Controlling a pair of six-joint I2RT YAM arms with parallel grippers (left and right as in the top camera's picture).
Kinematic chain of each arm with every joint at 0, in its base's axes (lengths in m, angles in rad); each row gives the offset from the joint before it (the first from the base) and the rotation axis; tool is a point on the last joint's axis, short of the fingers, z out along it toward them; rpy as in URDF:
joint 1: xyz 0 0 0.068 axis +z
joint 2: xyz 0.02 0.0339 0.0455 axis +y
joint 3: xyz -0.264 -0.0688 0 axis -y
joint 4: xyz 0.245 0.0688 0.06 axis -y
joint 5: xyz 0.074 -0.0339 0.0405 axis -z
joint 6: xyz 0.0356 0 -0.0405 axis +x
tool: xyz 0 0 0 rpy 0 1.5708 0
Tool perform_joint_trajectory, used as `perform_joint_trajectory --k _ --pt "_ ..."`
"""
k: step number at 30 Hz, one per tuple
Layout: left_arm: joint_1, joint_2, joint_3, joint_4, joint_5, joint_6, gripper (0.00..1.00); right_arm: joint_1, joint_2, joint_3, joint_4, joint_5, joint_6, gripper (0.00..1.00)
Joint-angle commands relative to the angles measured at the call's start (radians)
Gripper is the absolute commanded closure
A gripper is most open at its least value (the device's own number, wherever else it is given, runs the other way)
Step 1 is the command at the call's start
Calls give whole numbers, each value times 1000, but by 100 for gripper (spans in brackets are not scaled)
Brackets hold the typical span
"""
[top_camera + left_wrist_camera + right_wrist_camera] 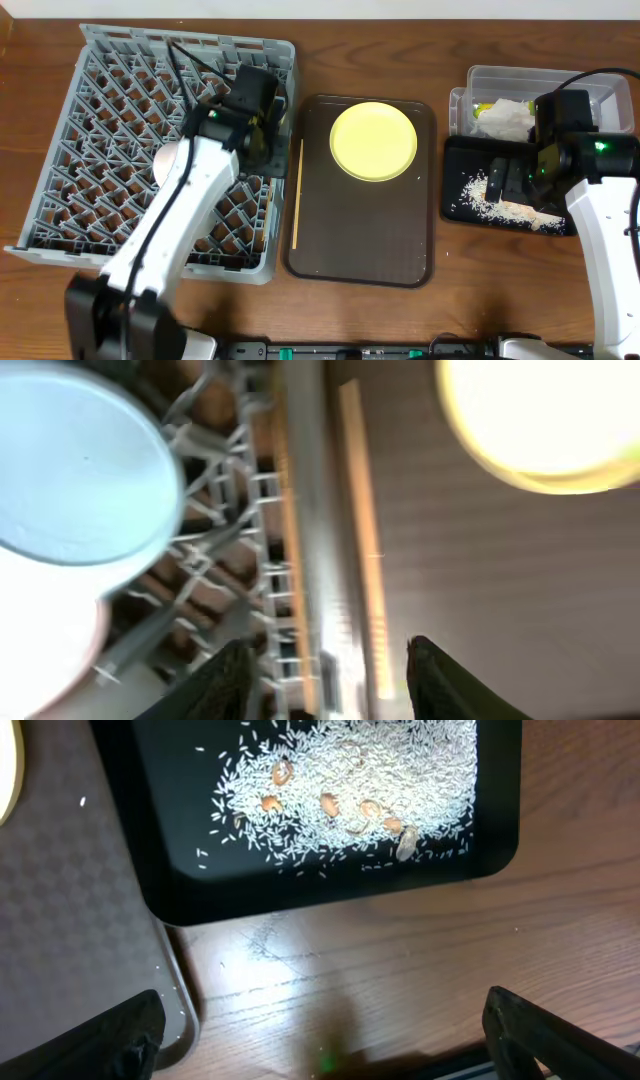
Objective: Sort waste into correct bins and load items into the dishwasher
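**Bowls in the rack, plate on the brown tray, both hands empty**

The grey plastic dish rack (100, 150), a square lattice of diamond-set pegs, sits at the left of the wooden table (460, 290). In it lie a smooth light blue bowl (80, 470) and, just beside that, a white bowl (40, 650). The left hand (330, 685) hangs over the rack's right edge, its fingers (225, 680) about half open with nothing between them.

The dark brown serving tray (360, 240), finely textured with rounded corners, carries a round matte yellow plate (373, 140) near its top. A thin wooden chopstick (297, 195) lies along its left rim.

At the right, the clear tub (600, 95) holds a crumpled white napkin (505, 118) and a small green-yellow wrapper (483, 108). Touching its front, the glossy black tray (330, 890) holds scattered whitish rice crumbs (350, 780) with a few brownish bits among them. The right hand (330, 1050) hovers over the table at that tray's near edge, opened wide and empty.
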Motion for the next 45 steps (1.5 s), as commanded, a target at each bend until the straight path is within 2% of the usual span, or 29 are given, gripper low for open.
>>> perform_joint_trajectory --k 1,5,10,12,21,29,30,37,38,45 --pt "-66 -42 10 -3 55 -79 49 -12 -3 2 3 -1 5 1" --pt "-156 -16 -19 23 10 -188 49 -12 -3 2 3 -1 5 1" --pt "-253 65 -62 36 -126 -380 48 -12 -3 2 3 -1 5 1" --pt "-277 109 -64 44 -156 -414 48 -12 -3 2 3 -1 5 1" --pt "-286 307 -64 108 -172 -456 48 -12 -3 2 -1 -2 4 1" --pt "-243 405 -64 113 -166 -475 48 -12 -3 2 -5 -2 4 1" --pt "-236 415 -64 111 -161 -475 45 -12 -3 1 -5 -2 5 1" --pt "-204 446 -91 138 -42 -474 44 -12 -3 2 -5 -2 5 1" --pt "-204 446 -100 146 -30 -474 45 -12 -3 2 -5 -2 5 1" --pt "-208 446 -123 148 0 -474 74 -12 -3 2 -6 -2 5 1"
